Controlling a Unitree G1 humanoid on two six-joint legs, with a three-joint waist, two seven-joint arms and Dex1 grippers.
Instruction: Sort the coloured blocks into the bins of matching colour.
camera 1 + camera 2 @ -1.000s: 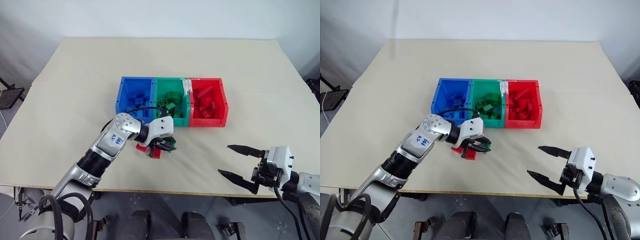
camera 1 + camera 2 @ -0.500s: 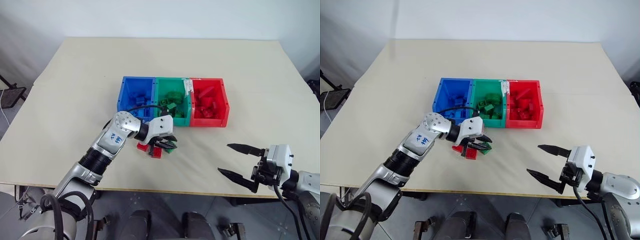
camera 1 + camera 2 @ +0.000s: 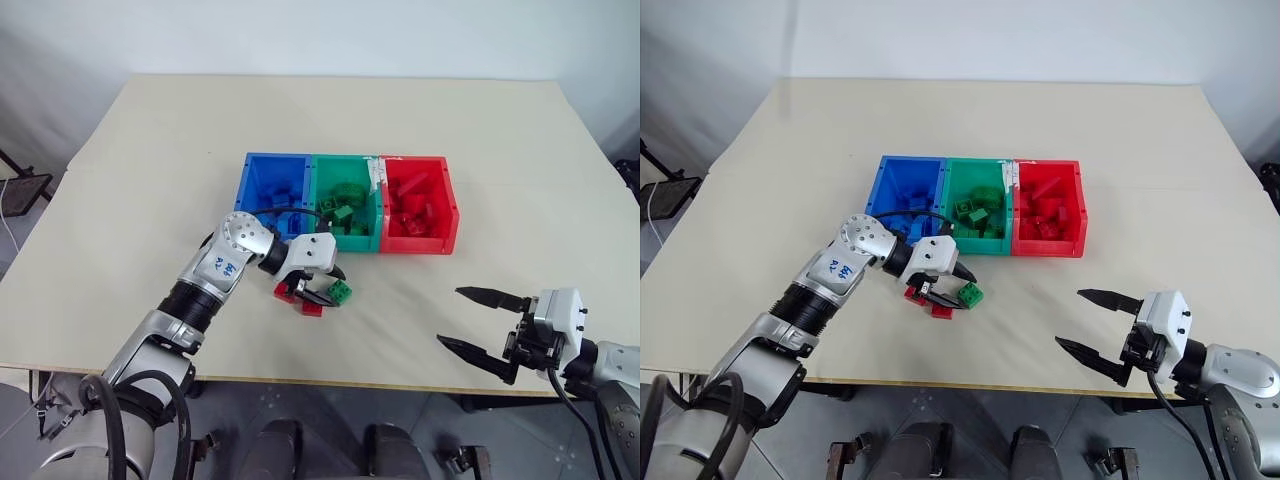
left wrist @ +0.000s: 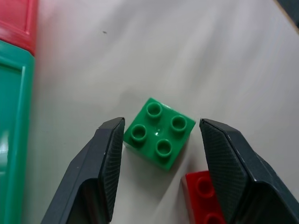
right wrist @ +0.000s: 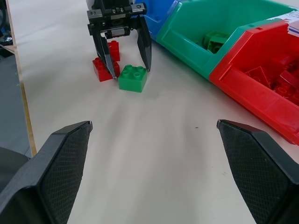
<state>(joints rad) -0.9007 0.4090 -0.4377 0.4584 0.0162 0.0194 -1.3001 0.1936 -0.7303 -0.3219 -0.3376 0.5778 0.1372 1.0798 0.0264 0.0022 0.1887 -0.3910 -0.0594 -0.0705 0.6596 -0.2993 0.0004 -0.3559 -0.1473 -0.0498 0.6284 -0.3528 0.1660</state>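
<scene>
green block sits studs-up on the tabletop just in front of the green bin, between the parted fingers of the left gripper, red blocks just beside it; right gripper spread wide near the tabletop's front edge, holding nothing.

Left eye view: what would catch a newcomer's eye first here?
The row of bins, blue, green and red, stands mid-table, bright against the pale top. Just in front of it the left gripper stands open astride a green block on the table, with red blocks beside it.
</scene>
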